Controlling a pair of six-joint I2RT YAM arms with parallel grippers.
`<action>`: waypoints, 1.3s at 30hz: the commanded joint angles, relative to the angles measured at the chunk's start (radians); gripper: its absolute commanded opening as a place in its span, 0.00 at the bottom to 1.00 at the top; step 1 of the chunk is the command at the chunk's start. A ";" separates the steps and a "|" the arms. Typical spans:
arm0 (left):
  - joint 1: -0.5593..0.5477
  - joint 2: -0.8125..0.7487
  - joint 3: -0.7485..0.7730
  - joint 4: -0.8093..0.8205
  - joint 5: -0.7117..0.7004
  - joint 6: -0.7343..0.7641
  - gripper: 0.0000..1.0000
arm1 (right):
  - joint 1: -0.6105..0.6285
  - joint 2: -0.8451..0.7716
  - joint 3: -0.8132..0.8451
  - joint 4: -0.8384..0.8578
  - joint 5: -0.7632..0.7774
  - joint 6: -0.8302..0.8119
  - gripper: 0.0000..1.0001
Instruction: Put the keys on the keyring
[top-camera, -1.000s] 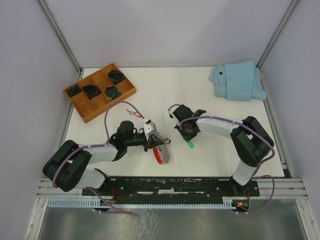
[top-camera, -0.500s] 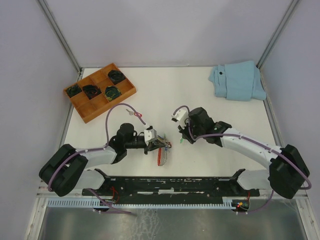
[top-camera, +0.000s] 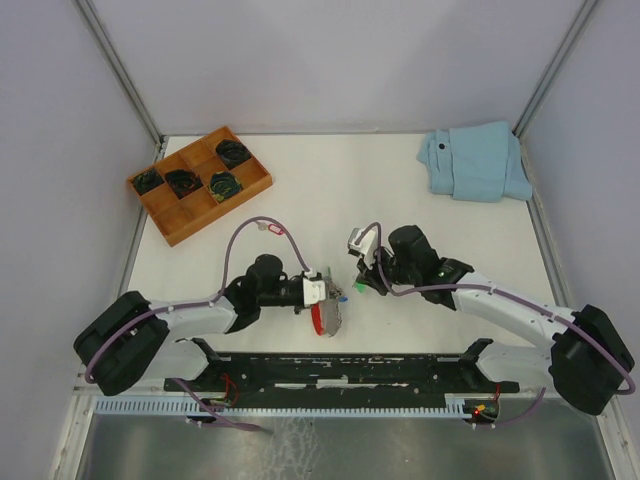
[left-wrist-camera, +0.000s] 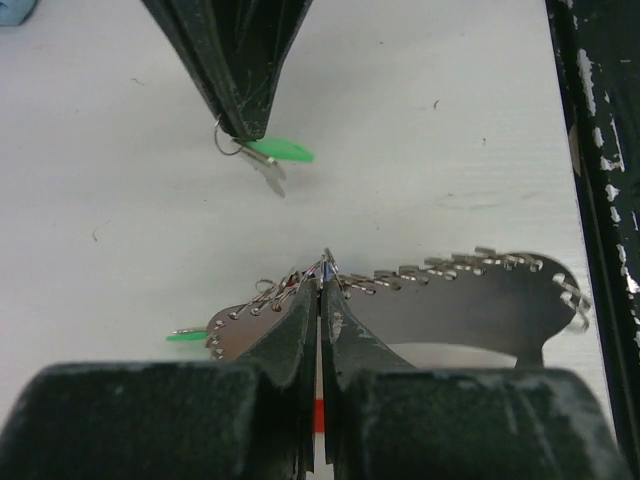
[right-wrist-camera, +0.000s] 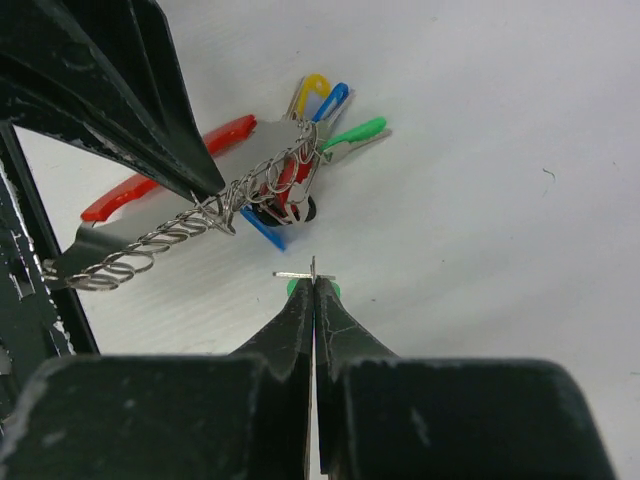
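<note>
Seen from above, two arms are reaching toward each other over the near middle of a white counter (top-camera: 300, 180). The left gripper (left-wrist-camera: 321, 284) is pinching shut on the keyring (left-wrist-camera: 450, 300), its two dark fingers pressing together on the wire loops along the top edge of the grey ridged strap. The strap is stretching out to one side of the fingers, and in the right wrist view a red curved band is arching beside it, while small yellow, blue and green tags are fanning out from the ring bunch at the far end. The keyring is sitting low over the counter; whether it is touching the surface cannot be told. The right gripper (right-wrist-camera: 314, 288) is also closing tight, clamping the green key (left-wrist-camera: 278, 152) at its small metal loop, so the green tag and silver blade are sticking out past the fingertips. That key is hanging just beside the keyring, near it but apart, with bare counter showing between the two. A red-tagged key is lying on the counter beyond the left arm. At the far left, an orange wooden tray (top-camera: 188, 218) is lying at an angle, holding dark coiled items (top-camera: 222, 184) in its far compartments. At the far right corner, a folded light blue cloth (top-camera: 475, 162) is lying flat, well apart from both arms.
</note>
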 joint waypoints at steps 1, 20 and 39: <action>-0.077 0.023 0.076 -0.104 -0.133 0.144 0.03 | 0.004 -0.043 -0.034 0.105 -0.048 -0.006 0.01; -0.048 0.067 -0.030 0.173 -0.050 -0.004 0.03 | 0.058 0.040 -0.155 0.291 -0.135 -0.203 0.01; -0.031 0.082 -0.012 0.148 0.015 0.005 0.03 | 0.148 0.029 -0.278 0.476 -0.089 -0.383 0.01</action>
